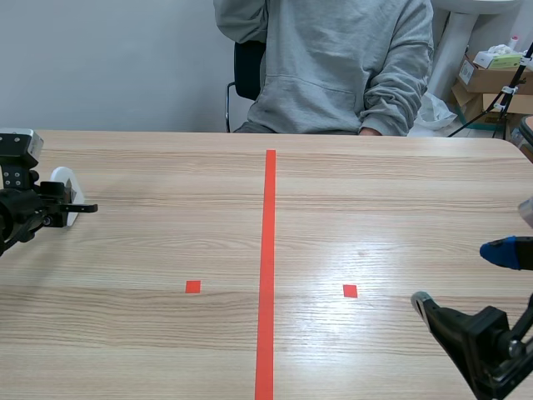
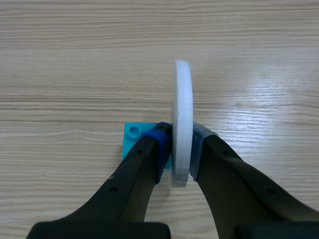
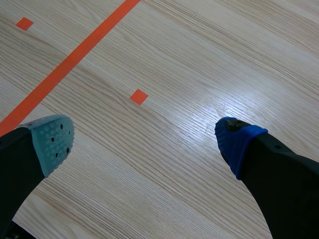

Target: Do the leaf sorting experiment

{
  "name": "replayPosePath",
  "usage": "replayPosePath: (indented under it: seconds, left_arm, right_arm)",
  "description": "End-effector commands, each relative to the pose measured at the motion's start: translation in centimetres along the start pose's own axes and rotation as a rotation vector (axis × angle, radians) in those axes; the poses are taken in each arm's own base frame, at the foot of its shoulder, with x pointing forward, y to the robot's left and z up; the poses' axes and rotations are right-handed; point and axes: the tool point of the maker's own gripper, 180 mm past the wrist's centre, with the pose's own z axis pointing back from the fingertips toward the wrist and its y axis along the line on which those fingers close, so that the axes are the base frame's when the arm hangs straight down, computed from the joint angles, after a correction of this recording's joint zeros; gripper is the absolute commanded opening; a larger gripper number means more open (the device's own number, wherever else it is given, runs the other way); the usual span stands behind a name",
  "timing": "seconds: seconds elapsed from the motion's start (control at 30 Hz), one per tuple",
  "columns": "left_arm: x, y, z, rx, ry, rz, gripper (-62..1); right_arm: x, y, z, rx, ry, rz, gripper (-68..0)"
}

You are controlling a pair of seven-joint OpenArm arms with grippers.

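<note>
My left gripper point(image 2: 180, 149) is shut on a thin white disc point(image 2: 183, 99) that stands on edge between its pads, just above the table. A small cyan square block point(image 2: 133, 139) with a round hole lies on the table under the left finger. In the scene view the white disc point(image 1: 63, 185) and left gripper point(image 1: 73, 208) are at the table's far left. My right gripper point(image 1: 460, 275) hangs open over the near right of the table, nothing between its fingers point(image 3: 50, 142). No leaves are in view.
A person in a grey sweatshirt point(image 1: 333, 67) sits across the table. An orange tape line point(image 1: 268, 267) runs down the middle, with two small orange squares point(image 1: 192, 287) beside it. Cardboard boxes point(image 1: 487, 83) stand beyond the table's far right corner.
</note>
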Motion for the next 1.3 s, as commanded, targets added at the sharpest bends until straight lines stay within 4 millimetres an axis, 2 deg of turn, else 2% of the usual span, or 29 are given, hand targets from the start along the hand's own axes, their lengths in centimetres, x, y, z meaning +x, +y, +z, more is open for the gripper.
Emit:
replayPosePath:
  seconds: [0.0, 0.37, 0.5, 0.67, 0.8, 0.87, 1.07, 1.17, 1.27]
  left_arm:
    - [2.0, 0.3, -0.2, 0.005, -0.051, -0.012, -56.9]
    - [1.4, 0.2, -0.2, 0.003, -0.026, -0.032, -55.8]
    - [1.4, 0.3, -0.2, 0.006, -0.028, -0.033, -40.6]
    - [1.5, 0.4, -0.2, 0.010, -0.028, -0.033, -26.8]
    - [1.4, 0.5, -0.1, 0.012, -0.029, -0.035, -8.1]
    - [1.1, 0.8, 0.1, 0.014, -0.028, -0.040, -3.6]
    - [0.1, 2.2, 1.7, 0.005, -0.039, -0.079, -2.4]
    - [-0.3, 2.5, 3.4, -0.031, -0.052, -0.099, -2.4]
    - [-0.8, 1.8, 5.7, -0.095, -0.052, -0.159, -2.4]
  right_arm:
    - [1.0, -0.3, 0.1, -0.006, -0.031, 0.011, -9.7]
    - [1.0, -0.1, 0.0, -0.009, -0.036, -0.005, -9.7]
    - [1.0, -0.1, 0.0, -0.009, -0.036, -0.005, -9.7]
    - [1.0, -0.1, 0.0, -0.009, -0.036, -0.005, -9.7]
    - [1.0, -0.1, 0.0, -0.009, -0.034, -0.001, -9.7]
    - [0.9, -0.1, 0.0, -0.010, -0.029, 0.004, -9.7]
    - [0.6, -0.2, 0.0, -0.012, -0.011, 0.012, -9.7]
    - [0.3, -0.2, 0.0, -0.012, 0.005, 0.012, -9.7]
    - [0.3, -0.2, 0.0, -0.012, 0.005, 0.012, -9.7]
